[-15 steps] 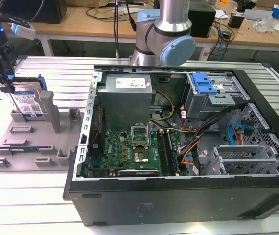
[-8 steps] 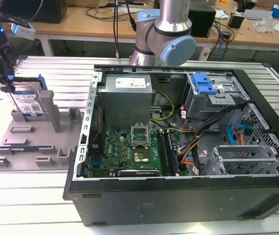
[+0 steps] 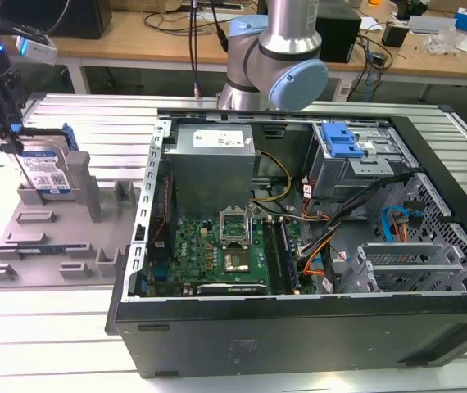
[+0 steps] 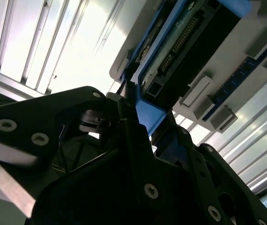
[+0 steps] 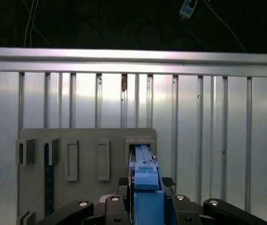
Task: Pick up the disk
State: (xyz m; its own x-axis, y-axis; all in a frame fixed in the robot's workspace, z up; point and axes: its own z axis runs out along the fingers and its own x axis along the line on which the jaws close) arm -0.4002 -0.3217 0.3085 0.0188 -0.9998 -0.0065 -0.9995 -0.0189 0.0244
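Scene at the grey holder tray, which lay on the ribbed metal table just beside the open computer case, toward the exterior view's left of it. The disk stood on edge in a slot at the far end of the tray, its white-and-blue label facing the exterior camera and its blue rail rising along the side nearer the case. My gripper was set down over the disk's top edge at the side farther from the case. In the first wrist view, the gripper was narrowed onto the disk, one black finger against each flank of the blue-railed edge, with the tray and its empty slots below. In the second wrist view, the disk showed its connector end and blue rail between my black finger links. The disk's lower edge was seated in the tray slot.
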